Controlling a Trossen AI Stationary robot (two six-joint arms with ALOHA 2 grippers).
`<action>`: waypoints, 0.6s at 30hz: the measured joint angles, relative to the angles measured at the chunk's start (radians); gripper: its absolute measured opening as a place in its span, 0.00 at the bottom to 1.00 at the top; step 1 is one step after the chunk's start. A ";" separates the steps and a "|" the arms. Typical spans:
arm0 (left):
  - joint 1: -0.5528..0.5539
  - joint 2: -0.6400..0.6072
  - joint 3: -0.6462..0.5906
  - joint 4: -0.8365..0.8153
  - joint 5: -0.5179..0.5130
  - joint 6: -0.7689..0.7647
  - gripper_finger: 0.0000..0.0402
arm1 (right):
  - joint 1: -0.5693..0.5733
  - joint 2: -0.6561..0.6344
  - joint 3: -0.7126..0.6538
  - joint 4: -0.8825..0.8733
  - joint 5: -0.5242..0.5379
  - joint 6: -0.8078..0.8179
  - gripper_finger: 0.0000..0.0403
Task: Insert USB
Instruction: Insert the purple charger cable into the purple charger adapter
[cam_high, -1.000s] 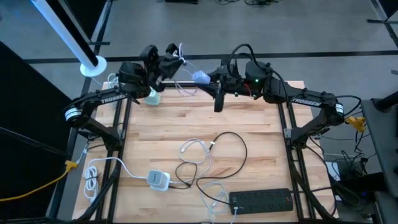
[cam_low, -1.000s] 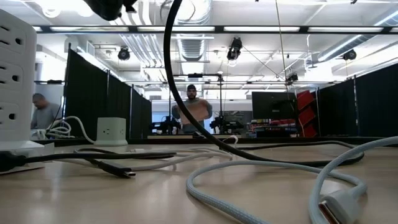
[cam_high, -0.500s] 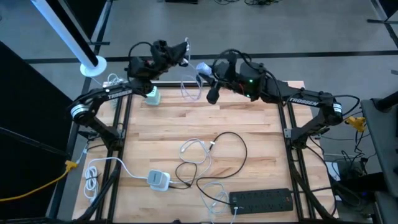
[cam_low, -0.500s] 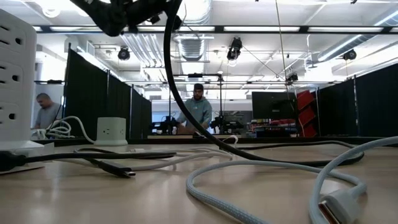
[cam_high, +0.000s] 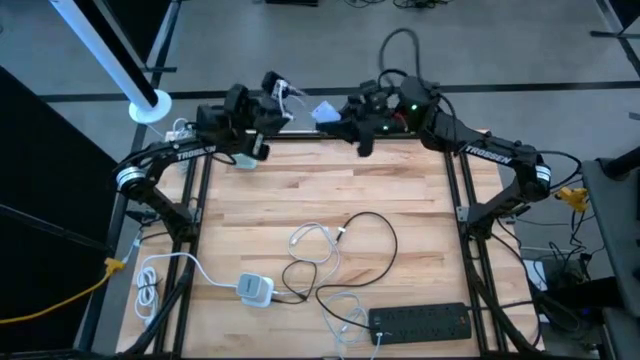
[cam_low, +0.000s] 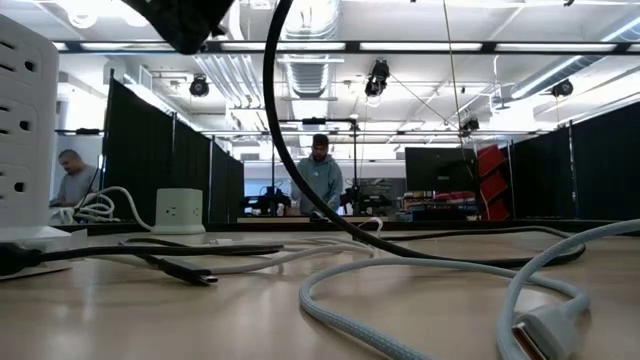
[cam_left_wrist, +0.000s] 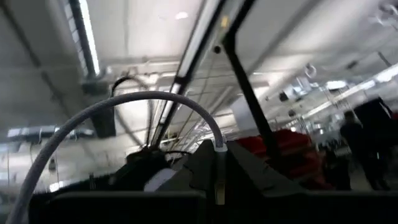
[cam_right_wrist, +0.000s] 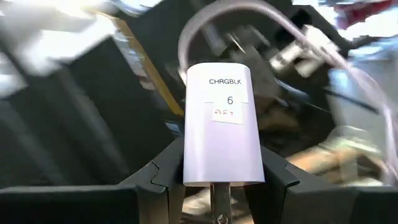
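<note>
We look up past the left gripper (cam_left_wrist: 217, 180) at a big room with a high ceiling. Its dark fingers (cam_left_wrist: 249, 171) pinch the end of a pale cable (cam_left_wrist: 124, 109), which bends up and over in a big arch. A long ceiling light (cam_left_wrist: 84, 34) glows bright. A dark pole (cam_left_wrist: 245, 87) crosses the view. Something red (cam_left_wrist: 292, 140) sits far behind. A person (cam_left_wrist: 357, 134) stands far off, dark and blurry.

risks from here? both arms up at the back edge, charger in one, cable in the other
1. Misaligned mating: the right gripper pinches only the charger at its base, so a sideways push could tilt it.
2. The left gripper holds a thin white cable whose plug could slip or bend.
3. Both arms meet past the table edge; a dropped part falls off.
</note>
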 joint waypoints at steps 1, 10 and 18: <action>-0.012 0.000 0.009 -0.001 0.012 0.055 0.04 | -0.005 0.004 0.000 0.023 -0.044 0.026 0.29; -0.045 0.002 0.113 -0.030 0.051 0.175 0.04 | -0.008 0.046 0.000 0.061 -0.273 0.078 0.29; -0.087 0.052 0.168 -0.033 0.100 0.152 0.04 | 0.018 0.084 0.004 0.111 -0.322 0.094 0.29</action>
